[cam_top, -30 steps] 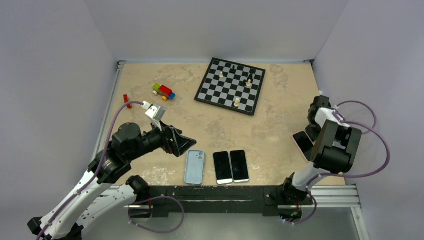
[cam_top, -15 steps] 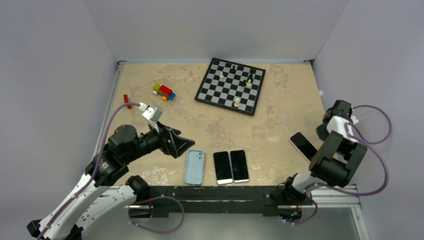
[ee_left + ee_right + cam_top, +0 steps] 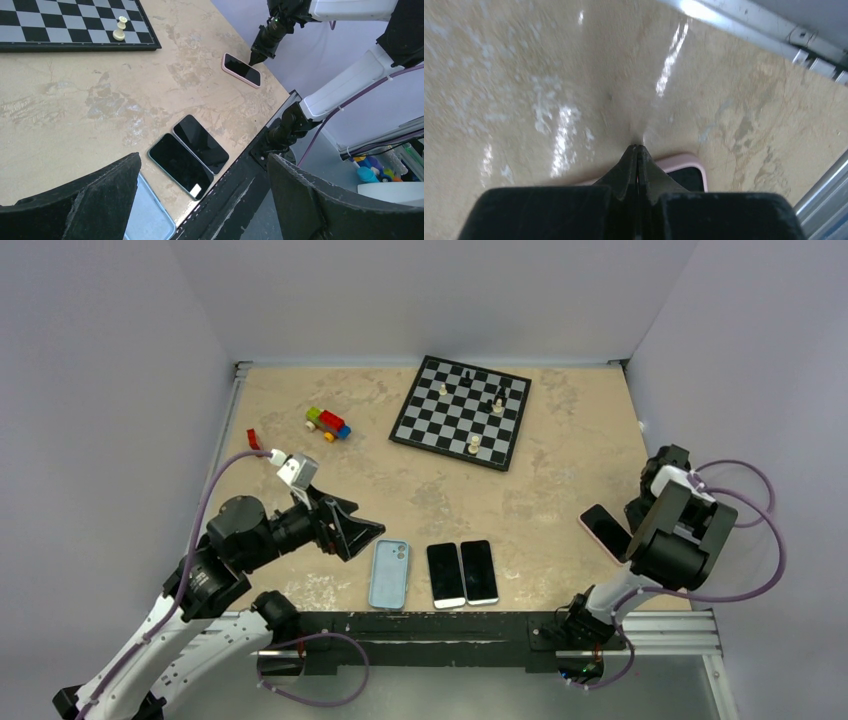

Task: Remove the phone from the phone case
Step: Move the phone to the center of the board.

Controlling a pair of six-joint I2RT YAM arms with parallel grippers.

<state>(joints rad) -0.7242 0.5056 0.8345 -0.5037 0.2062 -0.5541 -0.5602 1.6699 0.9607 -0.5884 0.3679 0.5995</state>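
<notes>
Your right fingers [image 3: 637, 154] were pressed together with nothing between them, their tip at the right long side of the pink case [image 3: 678, 161]. From the views given you could not tell whether the tip touched the rim or sat just above it. The phone [image 3: 606, 530] was inside that case, screen up, lying flat on the worktop [image 3: 560, 470] close to its right edge, well nearer the near-right corner than the far one. Your left fingers [image 3: 365, 522] were spread wide and held nothing. They hung above the near-left part of the worktop and pointed toward the row of things along the near edge. In that row lay a light-blue case [image 3: 390, 574], camera cut-out toward the far side; whether it held a phone you could not tell. Just to its right, two bare phones [image 3: 462, 572] lay side by side, dark screens up, their long edges touching or nearly so. Toward the far edge, a chessboard [image 3: 462, 410] sat turned a little askew with a few pieces standing on it. A toy car [image 3: 328, 424] of coloured bricks stood nearer the far-left corner, and a small red piece [image 3: 252, 438] lay close to the left edge.
</notes>
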